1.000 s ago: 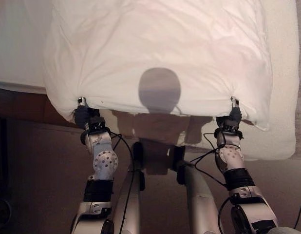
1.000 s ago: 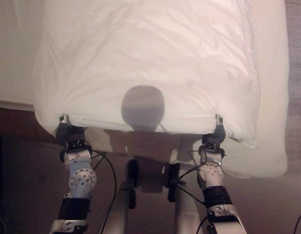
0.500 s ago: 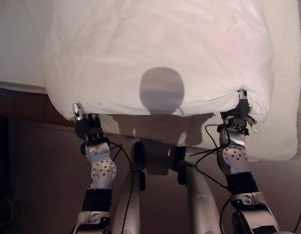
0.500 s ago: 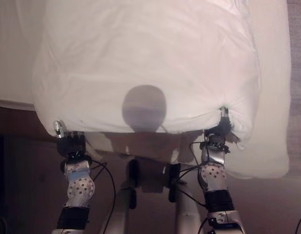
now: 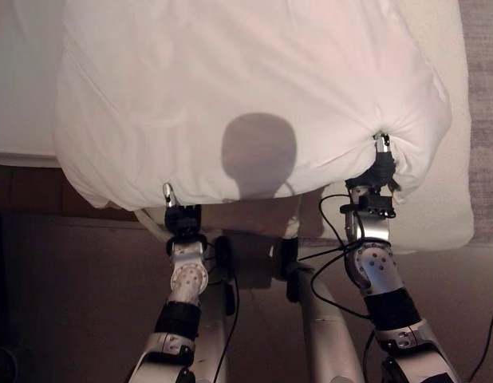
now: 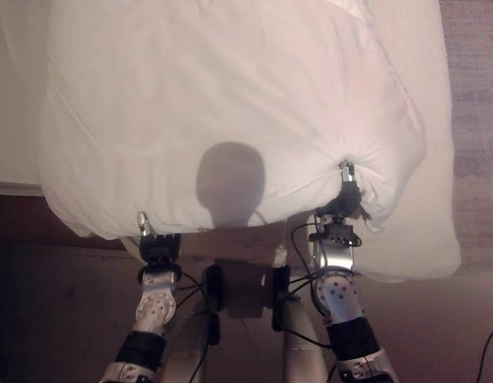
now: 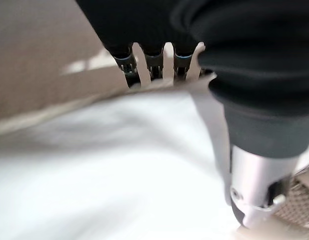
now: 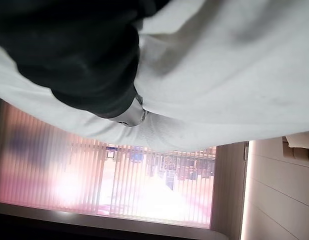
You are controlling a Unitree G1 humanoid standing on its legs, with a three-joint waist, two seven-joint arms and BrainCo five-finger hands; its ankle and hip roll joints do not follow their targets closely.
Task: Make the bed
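A puffy white duvet lies across the bed, and my right hand holds its near edge. My left hand sits under that edge, left of centre. In the left wrist view its fingers reach past the hem and its thumb is over the cloth. My right hand is raised at the near right corner, where the cloth bunches into folds around it. Its thumb digs into the white fabric in the right wrist view.
A cream mattress sheet sticks out beyond the duvet on the right, and more white sheet lies at the left. A dark wooden bed frame runs below it. Grey carpet shows at the far right.
My left hand has shifted right along the near edge, away from the left corner. My right hand has risen, lifting and bunching the right corner. The duvet's near edge now slants.
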